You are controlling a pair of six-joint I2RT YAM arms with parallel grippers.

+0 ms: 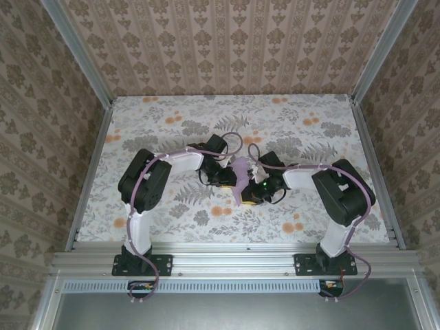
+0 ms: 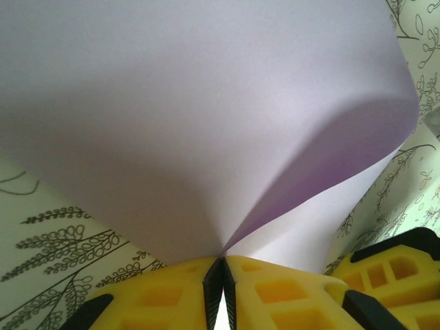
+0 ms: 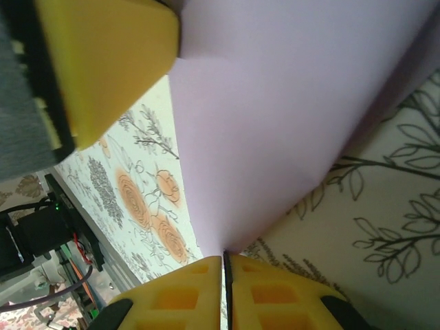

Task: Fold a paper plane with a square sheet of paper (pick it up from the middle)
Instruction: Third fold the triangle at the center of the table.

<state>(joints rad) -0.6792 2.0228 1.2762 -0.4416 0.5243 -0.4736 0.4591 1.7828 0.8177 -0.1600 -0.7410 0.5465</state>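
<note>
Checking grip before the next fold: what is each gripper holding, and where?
Both hold the thin lavender-purple paper sheet: left gripper pinches its curled edge, right gripper another edge.

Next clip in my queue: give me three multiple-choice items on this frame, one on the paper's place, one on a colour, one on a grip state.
1. Where is the square sheet of paper? A. flat in a far corner; B. at the middle of the table; C. on the front rail.
2. What colour are the left fingers? A. yellow; B. green; C. white.
3. What are the right fingers doing? A. spread wide; B. shut on nothing; C. shut on the sheet.
Answers: B, the top view shows it at the centre; A, the left wrist view shows them yellow; C, the sheet runs into their closed gap.
</note>
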